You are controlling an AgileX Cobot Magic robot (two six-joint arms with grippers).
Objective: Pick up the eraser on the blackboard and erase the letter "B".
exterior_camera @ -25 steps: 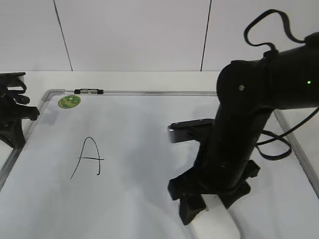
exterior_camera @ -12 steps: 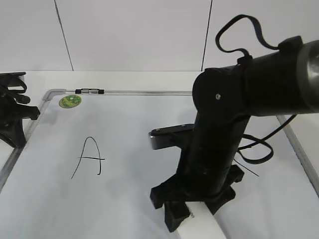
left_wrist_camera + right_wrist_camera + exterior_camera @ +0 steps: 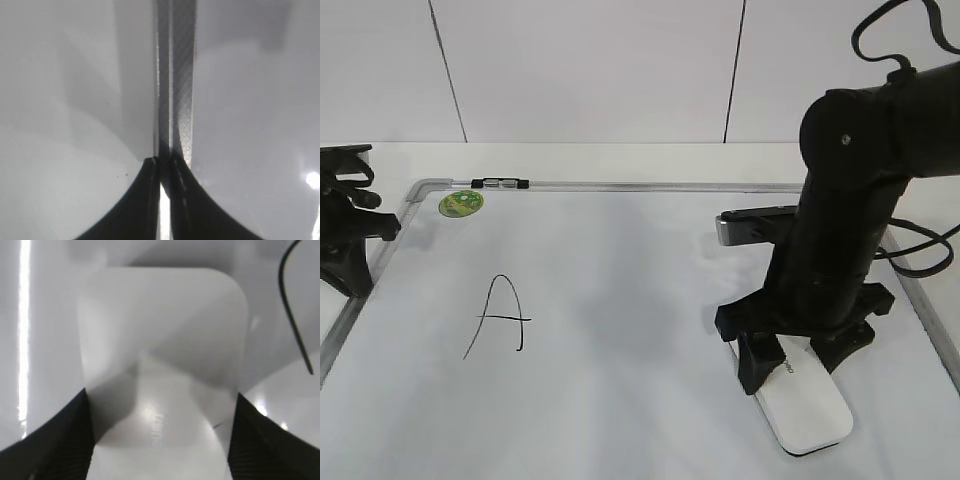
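The blackboard is a white dry-erase board with a silver frame, lying flat. My right gripper is shut on the eraser, a flat white block pressed on the board at the lower right. In the right wrist view the eraser fills the space between the fingers of the right gripper. A curved black marker stroke shows beside it; I cannot tell which letter it belongs to. No whole letter "B" is visible; the right arm hides the board behind it. My left gripper is shut and empty at the board's left frame.
A black letter "A" is on the board's left half. A round green sticker and a small black-and-silver clip sit at the top left of the frame. A black cable loops by the right edge.
My right arm swept left with the eraser, then back to the right and farther up the board. The left arm has not moved.
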